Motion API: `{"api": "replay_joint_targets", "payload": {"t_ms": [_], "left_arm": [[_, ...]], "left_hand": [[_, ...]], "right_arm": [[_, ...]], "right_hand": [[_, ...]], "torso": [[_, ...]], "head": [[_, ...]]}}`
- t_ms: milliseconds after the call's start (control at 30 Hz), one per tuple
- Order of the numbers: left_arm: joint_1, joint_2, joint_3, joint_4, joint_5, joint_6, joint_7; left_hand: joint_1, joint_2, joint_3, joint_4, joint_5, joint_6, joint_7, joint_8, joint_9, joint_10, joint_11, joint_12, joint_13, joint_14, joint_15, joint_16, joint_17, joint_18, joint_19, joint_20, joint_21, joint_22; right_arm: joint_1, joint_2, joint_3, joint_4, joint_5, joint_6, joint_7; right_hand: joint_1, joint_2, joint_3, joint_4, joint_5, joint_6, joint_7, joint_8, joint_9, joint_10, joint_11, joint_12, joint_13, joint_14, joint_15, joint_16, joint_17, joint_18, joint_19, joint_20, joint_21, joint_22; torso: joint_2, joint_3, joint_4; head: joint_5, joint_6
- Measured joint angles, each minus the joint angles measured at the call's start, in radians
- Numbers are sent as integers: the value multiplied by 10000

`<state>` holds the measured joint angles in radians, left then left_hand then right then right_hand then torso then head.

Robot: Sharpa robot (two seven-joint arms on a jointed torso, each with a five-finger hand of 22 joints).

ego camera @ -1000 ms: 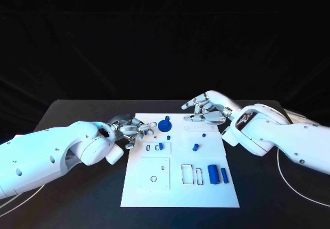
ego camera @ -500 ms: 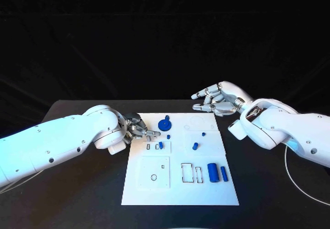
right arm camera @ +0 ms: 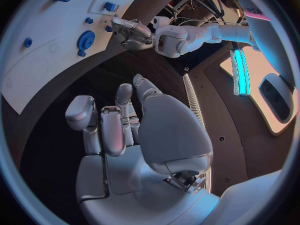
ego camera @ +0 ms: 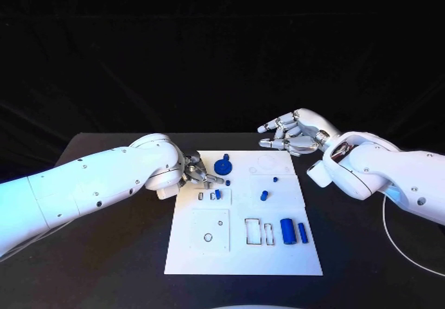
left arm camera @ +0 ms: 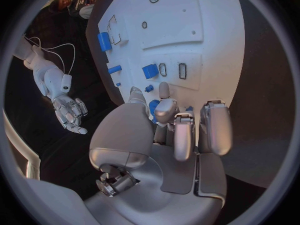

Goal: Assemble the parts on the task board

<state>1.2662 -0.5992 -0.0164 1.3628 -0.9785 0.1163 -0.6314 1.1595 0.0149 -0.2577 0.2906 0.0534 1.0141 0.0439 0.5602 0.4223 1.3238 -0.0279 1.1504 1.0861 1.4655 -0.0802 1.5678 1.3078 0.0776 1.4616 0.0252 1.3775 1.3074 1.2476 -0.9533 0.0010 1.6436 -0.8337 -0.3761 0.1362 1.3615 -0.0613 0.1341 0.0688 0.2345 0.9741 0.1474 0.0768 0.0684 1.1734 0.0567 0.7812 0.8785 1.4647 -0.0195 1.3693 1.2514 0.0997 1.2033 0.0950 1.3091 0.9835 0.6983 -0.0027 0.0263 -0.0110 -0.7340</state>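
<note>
While the white task board lies in the middle of the black table, the left hand sits low at the board's far left edge, just beside a blue gear. Its fingers are curled inward over the board's edge; whether they pinch anything cannot be told, since the wrist view shows only a sliver of blue under them.

Behind the board's far right corner, the right hand hovers above the table, apart from the board. Its fingers are loosely bent and spread, with nothing in them.

On the board, 2 blue cylinders lie side by side near the right edge, next to 2 narrow rectangular slots. A small blue block lies near the middle, and a tiny blue peg sits beyond it. Another small blue piece stands beside 2 little slots on the left half. A square inset plate with 2 small holes takes up the near left part.
</note>
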Motion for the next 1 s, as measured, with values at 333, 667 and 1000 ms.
{"api": "replay_joint_targets", "payload": {"t_ms": [333,667,1000], "left_arm": [[2,399,-42,-264,-77,384,-93],[-1,547,-53,-318,-105,624,-141],[-2,601,-57,-357,-129,817,-168]], "left_hand": [[-84,-6,0,0,0,-71,-71,189,249,92,-61,118,180,2,-73,0,-1,-153,36,-36,150,8],[25,183,19,-19,0,-110,-102,314,426,92,-61,194,244,3,-73,0,-2,-155,36,-36,196,6],[150,309,29,-28,0,-177,-106,421,545,128,-97,194,269,3,-73,0,-3,-154,35,-35,234,6]], "right_arm": [[1,91,-4,-60,-1,62,-13],[0,166,-9,-117,-14,133,-24],[-3,188,-14,-133,-22,188,-32]], "right_hand": [[-4,4,0,0,0,1,-1,0,-1,0,0,0,0,0,0,0,0,0,0,0,0,1],[-4,4,0,0,0,1,-2,0,-2,1,1,0,-20,0,0,-6,-31,13,1,0,-42,-27],[-4,4,0,0,-1,1,-2,0,-3,1,3,0,-28,0,0,-39,-45,156,1,0,-41,-42]], "torso": [[6,1,-5],[2,6,7],[-5,12,20]], "head": [[-8,-80],[-27,-126],[-20,-156]]}}
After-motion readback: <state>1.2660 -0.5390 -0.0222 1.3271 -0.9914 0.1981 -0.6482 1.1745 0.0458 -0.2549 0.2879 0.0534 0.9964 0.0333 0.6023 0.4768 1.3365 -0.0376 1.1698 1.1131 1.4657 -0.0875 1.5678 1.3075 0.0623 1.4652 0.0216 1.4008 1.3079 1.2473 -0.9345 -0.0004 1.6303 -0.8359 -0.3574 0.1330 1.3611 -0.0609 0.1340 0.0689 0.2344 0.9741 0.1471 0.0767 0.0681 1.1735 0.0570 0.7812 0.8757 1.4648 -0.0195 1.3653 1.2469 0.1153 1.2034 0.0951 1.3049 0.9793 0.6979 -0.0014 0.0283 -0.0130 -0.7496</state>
